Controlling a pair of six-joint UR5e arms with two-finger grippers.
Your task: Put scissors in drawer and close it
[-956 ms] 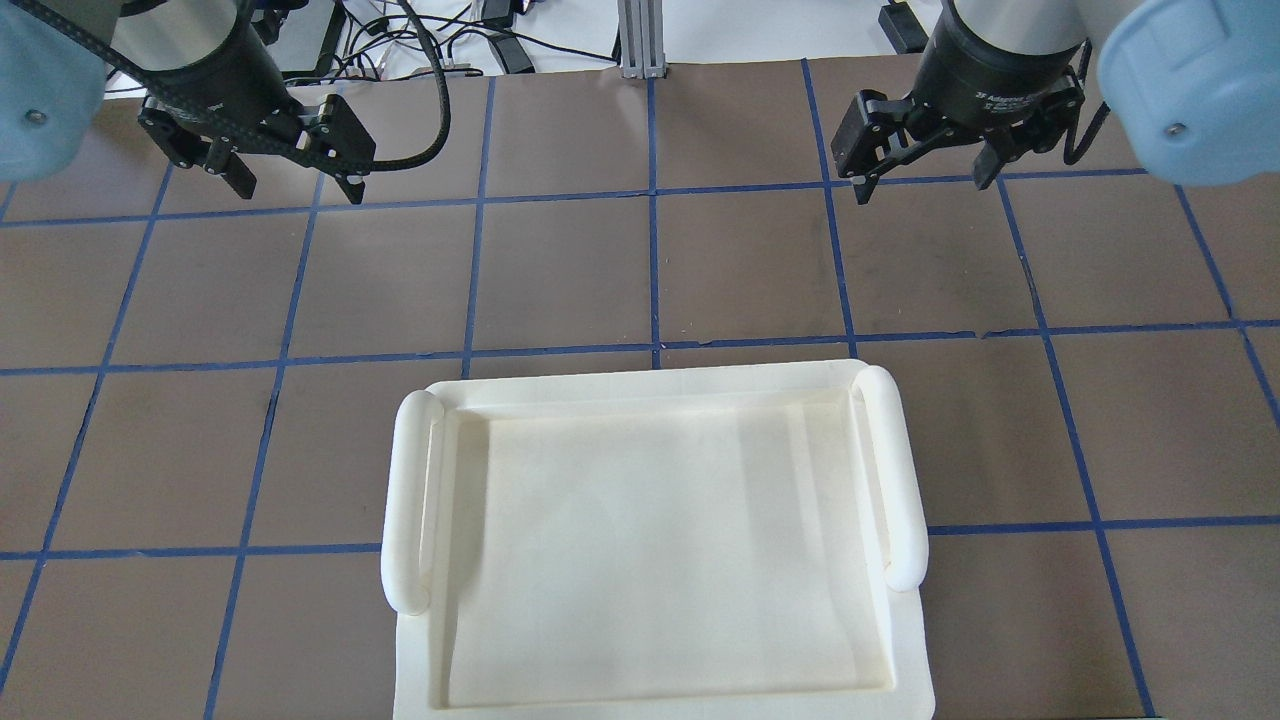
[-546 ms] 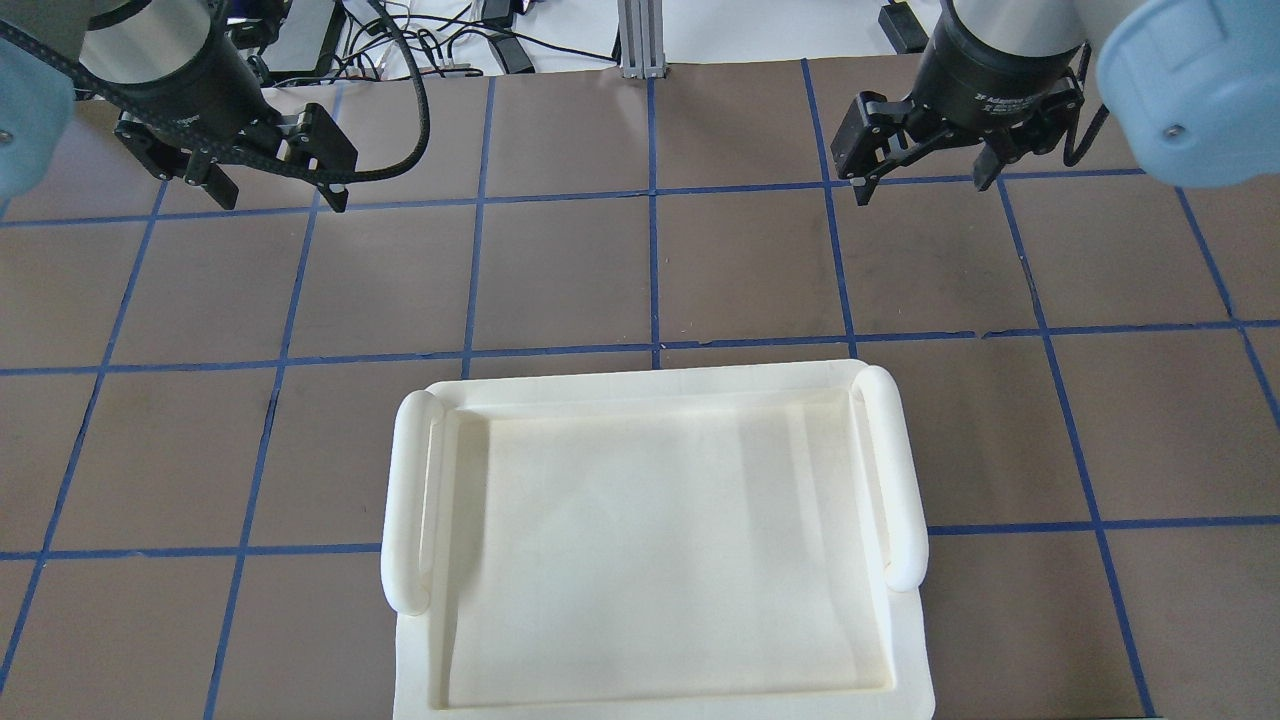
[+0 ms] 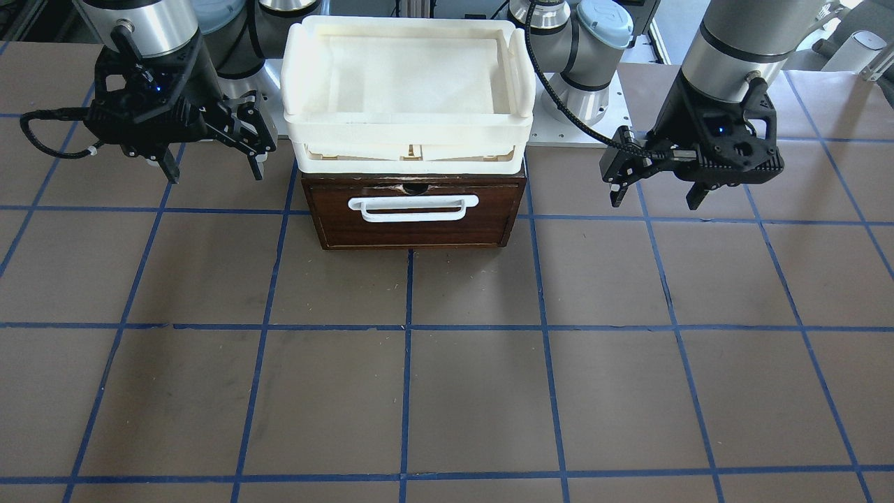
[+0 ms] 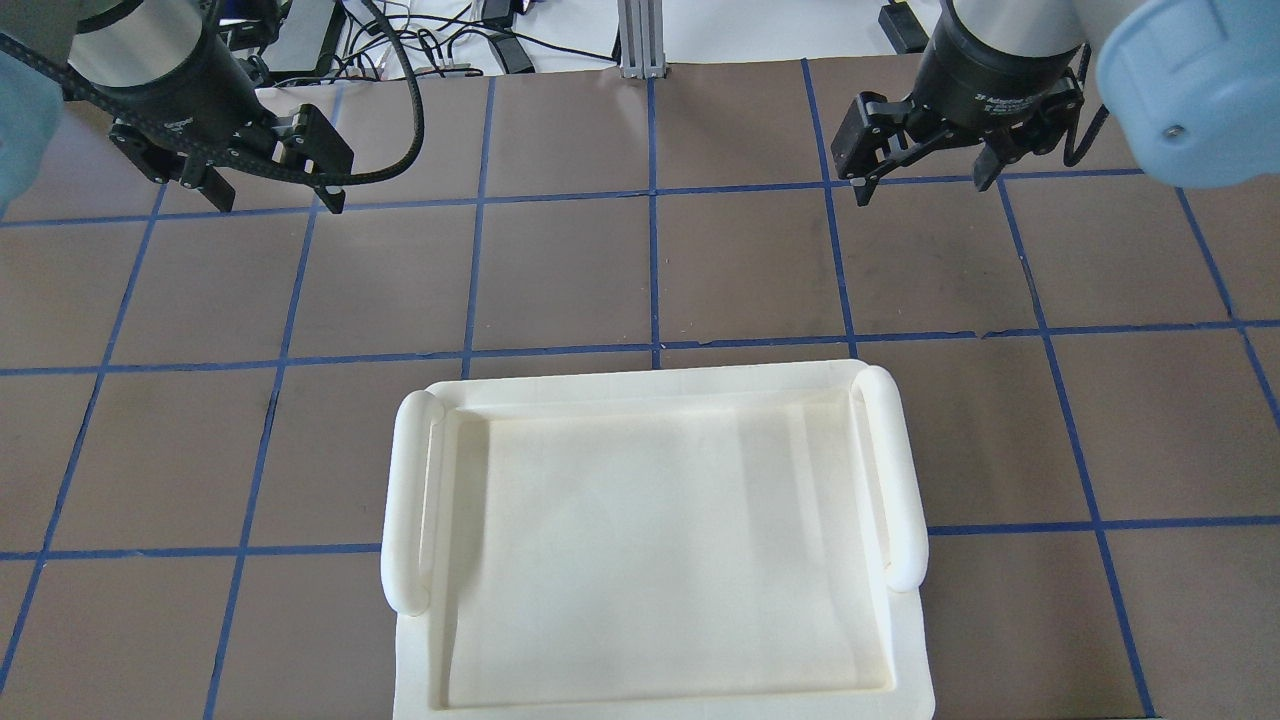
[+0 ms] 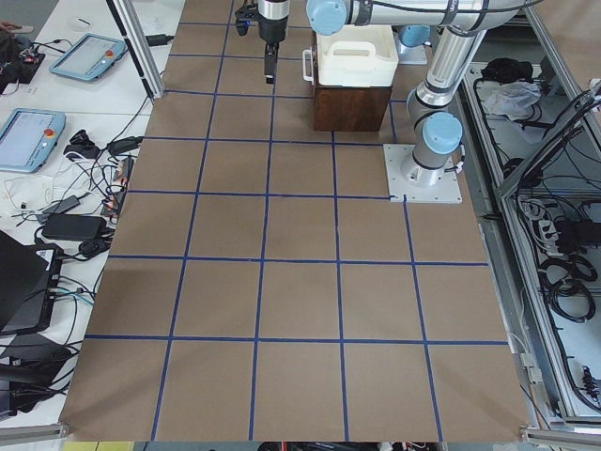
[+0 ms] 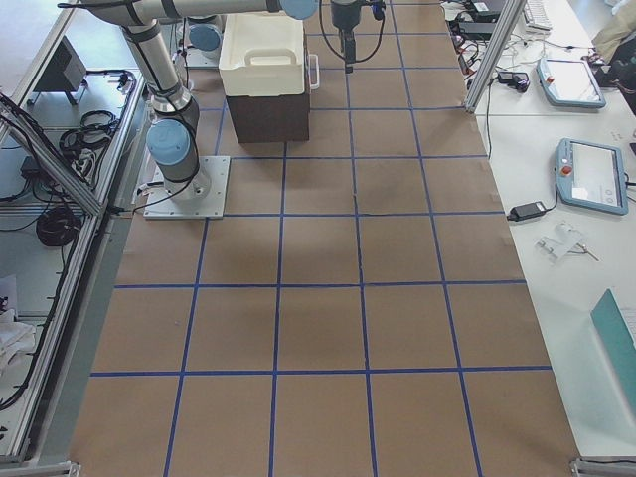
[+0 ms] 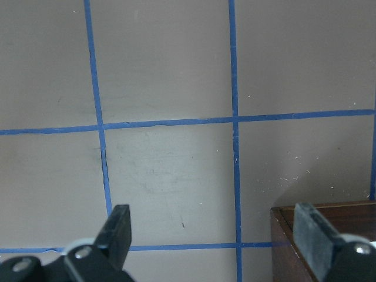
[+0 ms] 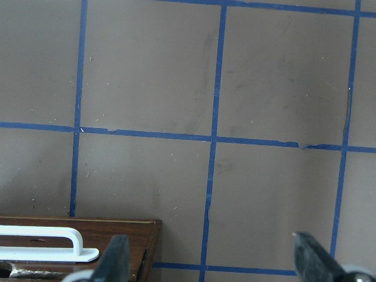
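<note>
The drawer (image 3: 419, 230) is a dark brown wooden box with a white bar handle (image 3: 413, 207), and its front looks pushed in. The scissors show in no view. My left gripper (image 3: 653, 199) hangs open and empty beside the drawer; it also shows in the overhead view (image 4: 278, 200) and the left wrist view (image 7: 214, 229), where a drawer corner (image 7: 288, 247) shows. My right gripper (image 3: 214, 171) hangs open and empty on the drawer's other side, also in the overhead view (image 4: 922, 185) and the right wrist view (image 8: 212, 255).
A cream-white plastic tray (image 3: 408, 140) sits on top of the drawer box and hides it in the overhead view (image 4: 640, 385). The table is brown with blue tape grid lines. The robot's base plate (image 5: 423, 174) stands behind the box.
My left gripper has moved a little to the left and toward the table's near edge in the overhead view. The right gripper has barely moved.
</note>
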